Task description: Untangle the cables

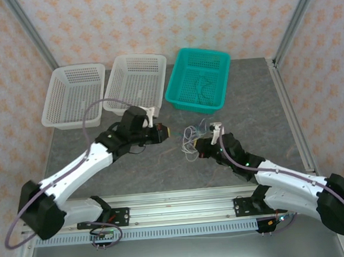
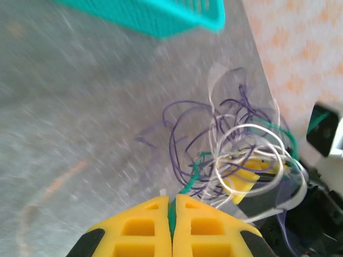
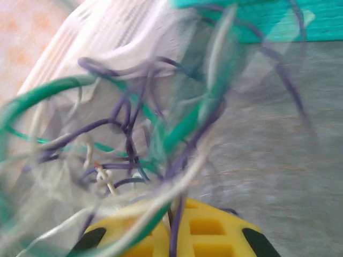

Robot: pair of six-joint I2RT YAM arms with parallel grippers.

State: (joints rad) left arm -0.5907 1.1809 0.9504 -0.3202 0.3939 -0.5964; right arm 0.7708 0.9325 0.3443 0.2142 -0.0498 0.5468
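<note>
Cables [image 1: 192,140]: one wispy knot held up over the grey counter [image 1: 260,109], just in front of the teal basket's [image 1: 195,106] near rim. Green, white and purple loops are interlaced, and no strand lies free.

Left hand [image 1: 162,133]: clenched, in front of the teal basket's left corner, beside the knot. Its wrist view shows the yellow pads [image 2: 144,227] pressed together, with a green strand [image 2: 188,179] nipped in the seam and running up into the tangle.

Right hand [image 1: 202,147]: also clenched, on the right side of the knot. In its wrist view a purple strand [image 3: 174,235] drops between the pads, and white and green loops drape across one pad. I cannot tell how many strands are actually gripped.

Reading: the hands hold opposite sides of the knot. One likely anchors the bundle while the other draws a single colour out. A hard pull risks cinching the loops tighter.

Two white baskets [image 1: 75,68] stand left of the teal basket, probably bins for sorted strands. A thin dark line inside the teal basket may be a strand, but it is too small to be sure.
</note>
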